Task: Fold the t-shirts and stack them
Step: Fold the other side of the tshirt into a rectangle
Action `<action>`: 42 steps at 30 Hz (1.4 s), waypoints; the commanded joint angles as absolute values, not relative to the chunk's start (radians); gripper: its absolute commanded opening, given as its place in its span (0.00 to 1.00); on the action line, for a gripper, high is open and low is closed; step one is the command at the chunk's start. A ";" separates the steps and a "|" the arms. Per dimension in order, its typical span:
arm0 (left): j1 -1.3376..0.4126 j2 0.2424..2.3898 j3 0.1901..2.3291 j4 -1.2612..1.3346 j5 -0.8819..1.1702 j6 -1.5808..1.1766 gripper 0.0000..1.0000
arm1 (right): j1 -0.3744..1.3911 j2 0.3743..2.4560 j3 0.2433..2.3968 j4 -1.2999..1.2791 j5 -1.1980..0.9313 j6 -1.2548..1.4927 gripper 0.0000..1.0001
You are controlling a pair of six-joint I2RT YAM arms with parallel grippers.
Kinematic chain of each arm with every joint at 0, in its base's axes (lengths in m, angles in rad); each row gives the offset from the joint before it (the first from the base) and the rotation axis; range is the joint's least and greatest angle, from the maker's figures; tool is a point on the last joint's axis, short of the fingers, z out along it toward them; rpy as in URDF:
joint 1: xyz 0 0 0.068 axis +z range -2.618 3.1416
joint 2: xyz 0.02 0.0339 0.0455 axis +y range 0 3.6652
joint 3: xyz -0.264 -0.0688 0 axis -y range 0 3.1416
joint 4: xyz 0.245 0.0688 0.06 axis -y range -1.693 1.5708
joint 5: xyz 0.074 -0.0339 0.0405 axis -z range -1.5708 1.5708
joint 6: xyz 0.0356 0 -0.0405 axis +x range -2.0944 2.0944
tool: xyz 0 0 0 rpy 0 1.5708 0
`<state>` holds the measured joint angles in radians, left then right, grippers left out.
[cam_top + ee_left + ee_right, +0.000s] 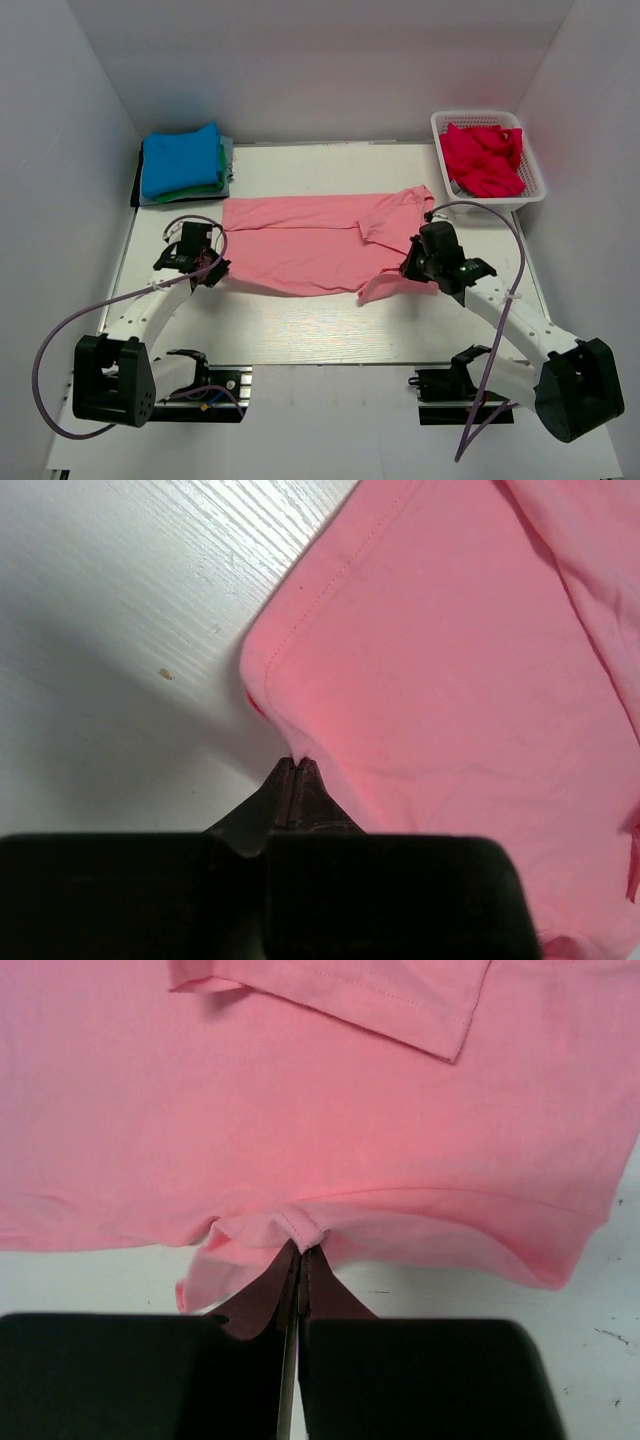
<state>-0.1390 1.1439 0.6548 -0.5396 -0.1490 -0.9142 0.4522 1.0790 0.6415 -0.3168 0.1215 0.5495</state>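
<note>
A salmon pink t-shirt (pixel 310 245) lies spread across the middle of the table. My left gripper (pixel 213 270) is shut on its near left hem corner (pixel 290 742). My right gripper (pixel 408 268) is shut on a pinch of the shirt's near right edge (pixel 300 1228), beside a sleeve. A folded stack with a bright blue shirt (pixel 180 160) on top and a green one (pixel 200 188) under it sits at the back left. A crimson red shirt (pixel 482 158) lies crumpled in the basket.
A white lattice basket (pixel 535 180) stands at the back right. White walls enclose the table on three sides. Purple cables loop from both arms near the front edge.
</note>
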 commanded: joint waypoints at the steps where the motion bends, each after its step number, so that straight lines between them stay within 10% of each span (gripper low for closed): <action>1: -0.133 1.141 0.661 -0.514 -0.147 -0.914 0.00 | 0.454 1.036 0.644 -0.270 0.164 0.525 0.00; 42: -0.124 1.311 0.925 -0.551 -0.333 -0.943 0.00 | 0.416 1.164 0.882 -0.023 0.476 0.310 0.00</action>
<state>-0.1318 1.3132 0.8917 -0.5602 -0.2890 -0.9379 0.4290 1.1393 0.8291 -0.0860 0.4362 0.3462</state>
